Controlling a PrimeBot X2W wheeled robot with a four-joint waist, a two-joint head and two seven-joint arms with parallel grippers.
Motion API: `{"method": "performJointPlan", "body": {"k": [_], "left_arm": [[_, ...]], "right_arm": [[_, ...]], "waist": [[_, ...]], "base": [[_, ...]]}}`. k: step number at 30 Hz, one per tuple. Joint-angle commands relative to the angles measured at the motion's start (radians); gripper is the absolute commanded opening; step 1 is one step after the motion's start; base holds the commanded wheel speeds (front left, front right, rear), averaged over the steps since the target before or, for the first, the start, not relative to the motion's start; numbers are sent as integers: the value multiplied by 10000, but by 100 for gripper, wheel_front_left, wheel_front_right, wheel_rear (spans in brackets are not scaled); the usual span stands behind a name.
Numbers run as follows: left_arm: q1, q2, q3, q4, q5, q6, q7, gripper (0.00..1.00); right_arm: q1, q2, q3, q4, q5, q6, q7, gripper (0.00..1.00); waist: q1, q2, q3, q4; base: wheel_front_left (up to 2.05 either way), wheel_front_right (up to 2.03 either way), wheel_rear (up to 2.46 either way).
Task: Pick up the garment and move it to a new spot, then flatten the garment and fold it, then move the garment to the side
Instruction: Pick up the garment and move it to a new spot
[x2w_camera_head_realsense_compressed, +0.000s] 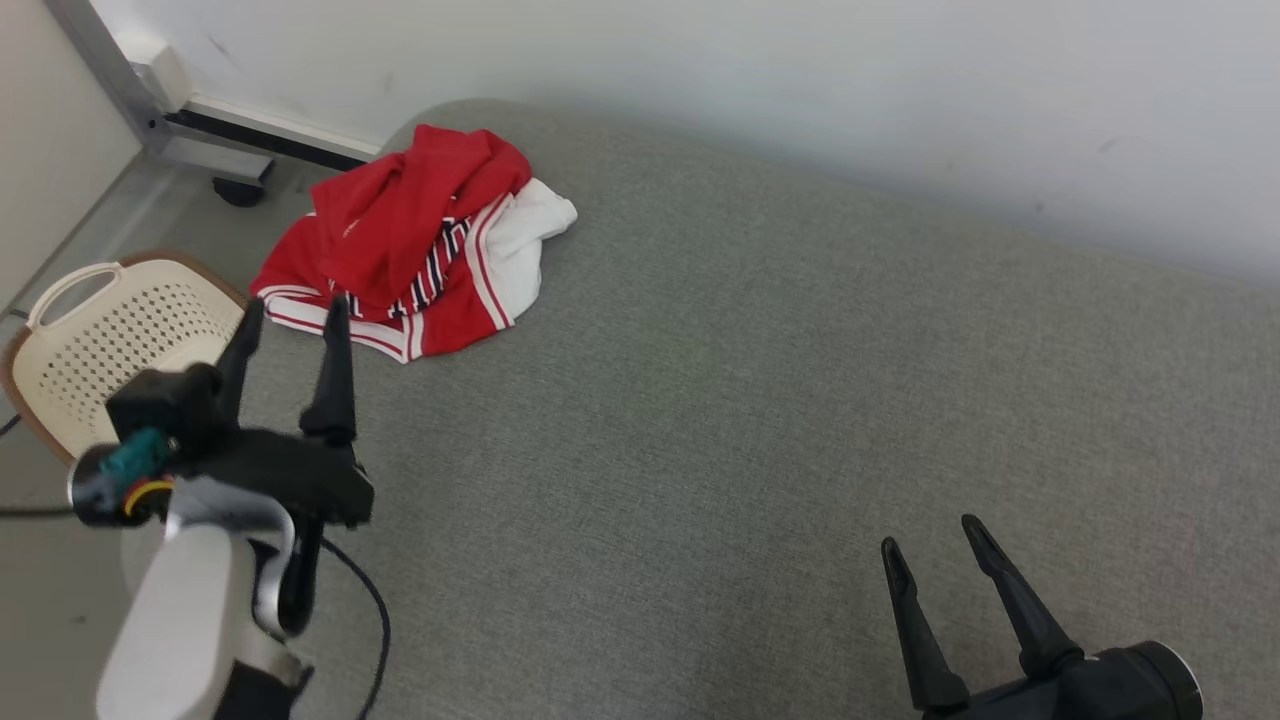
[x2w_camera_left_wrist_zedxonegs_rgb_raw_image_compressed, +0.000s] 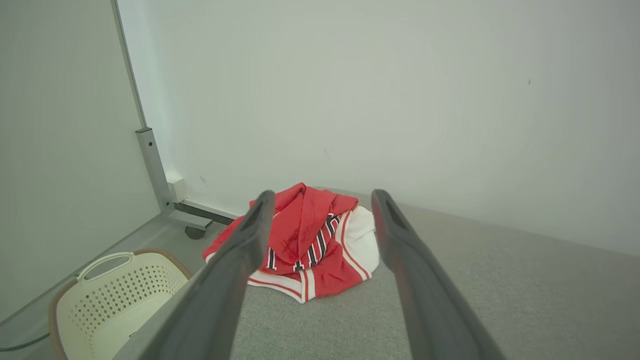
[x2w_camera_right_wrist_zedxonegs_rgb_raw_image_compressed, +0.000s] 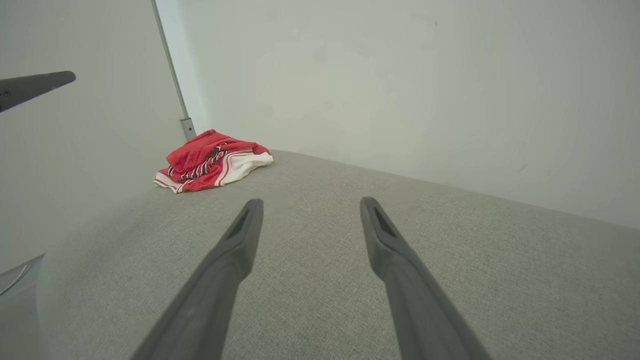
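**Grey padded surface** (x2w_camera_head_realsense_compressed: 760, 420): largest item. It lies under both grippers and runs ahead of them to the wall (x2w_camera_head_realsense_compressed: 800, 90), which stands beyond both sets of fingertips. Fabric-covered. The far corner, ahead of the left gripper (x2w_camera_head_realsense_compressed: 295, 303), is rounded.

**Garment** (x2w_camera_head_realsense_compressed: 410, 250): red w/ white panels, red-and-white trim and dark striped lettering.
- Crumpled in a heap on that rounded corner.
- Sits just ahead of the left gripper's fingertips, apart from them, no contact. In the left wrist view it is framed between the two fingers.
- Its left hem appears to overhang the surface edge, but these angles do not confirm it.
- Well apart from the right gripper (x2w_camera_head_realsense_compressed: 929, 533), far ahead and to its left.

**Basket** (x2w_camera_head_realsense_compressed: 120, 340): cream, perforated, w/ loop handle and brown rim. On the floor, left of the left gripper and lower than it, off the surface.

**Metal frame** (x2w_camera_head_realsense_compressed: 150, 110): grey post and foot w/ a dark caster (x2w_camera_head_realsense_compressed: 240, 188), on the floor by the wall. It stands ahead-left of the left gripper, beyond the garment.

**Left gripper**: jaws spread wide, nothing between them. Fingers point toward the garment, near the surface's left edge.

**Right gripper**: jaws spread wide, empty. Over bare surface on the near side, to the right of the left gripper.

**Cable** (x2w_camera_head_realsense_compressed: 372, 600): black, thin, looping behind and below the left gripper at the wrist.
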Motion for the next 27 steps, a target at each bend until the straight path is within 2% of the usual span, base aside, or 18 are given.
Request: {"method": "performJointPlan", "body": {"k": [1,7,15,20,27], "left_arm": [[-523,119,-15,361,-308,-3,163,100],[-2940,766,-451,2428,-1456,0,1050,100],[-5667,1457,-600,5162,-1993,-1,2131,100],[-6859,1616,-708,6483,-2101,0,2905,100],[-7636,1761,-920,7488,-2069,1,3430,100]], "right_arm": [[-171,-69,30,-6,-91,-24,-2,100],[-679,-220,32,-64,-371,-24,-2,100],[-1429,-390,116,-220,-707,-24,-2,100],[-1853,-460,276,-247,-833,-24,-2,100],[-2062,-433,377,-273,-902,-24,-1,100]], "waist": [[-1,-2,671,-618],[-1,-2,1608,-1056],[-1,-2,3037,-1504],[-1,-2,3656,-1739],[-1,-2,3946,-1959]], "base": [[0,0,0],[0,0,0],[0,0,0],[0,0,0],[0,0,0]]}}
